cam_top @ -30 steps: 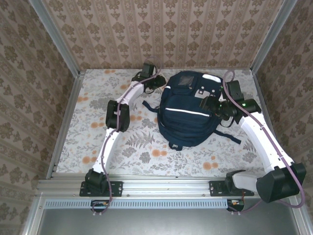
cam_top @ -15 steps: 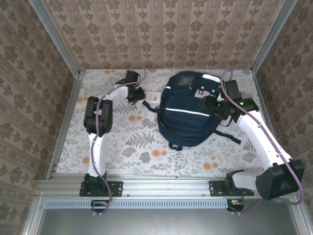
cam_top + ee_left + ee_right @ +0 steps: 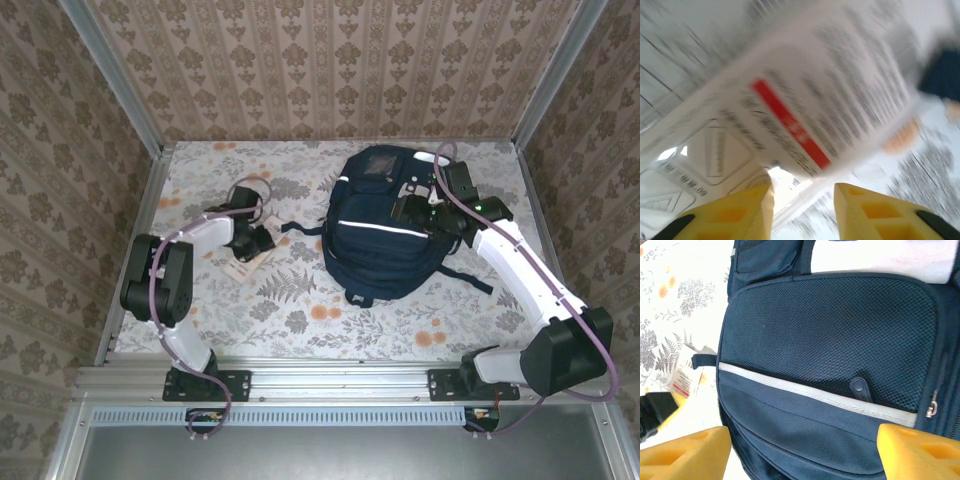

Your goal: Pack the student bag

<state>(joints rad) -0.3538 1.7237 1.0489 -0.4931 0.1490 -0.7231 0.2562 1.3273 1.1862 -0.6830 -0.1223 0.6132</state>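
On the near left of the table (image 3: 300, 320), my left claw (image 3: 802, 192) is hanging low over a white packet (image 3: 805, 100) with a red stripe and small print. Its edge is lying between my two yellow fingers (image 3: 735, 212), which are standing somewhat apart, but the close view is smeared and I cannot tell whether I am gripping the packet or merely straddling it. Seen from above, the packet is resting on the flowered table just beside that claw, near the end of a dark strap (image 3: 300, 229) and well apart from the body of the bag (image 3: 385, 250). Farther back and to the right, the bag is lying front side up across the middle and far part of the table. My right claw (image 3: 412, 208) is hovering over its upper front with jaws spread wide and nothing caught between them, looking down on the mesh pocket (image 3: 830, 330) and a zip pull (image 3: 860, 387). I am judging the packing unfinished: the packet is lying outside, no compartment is showing open, and what may be inside I cannot tell. I am expecting to have to open a compartment, carry the packet over, put it in and close up.
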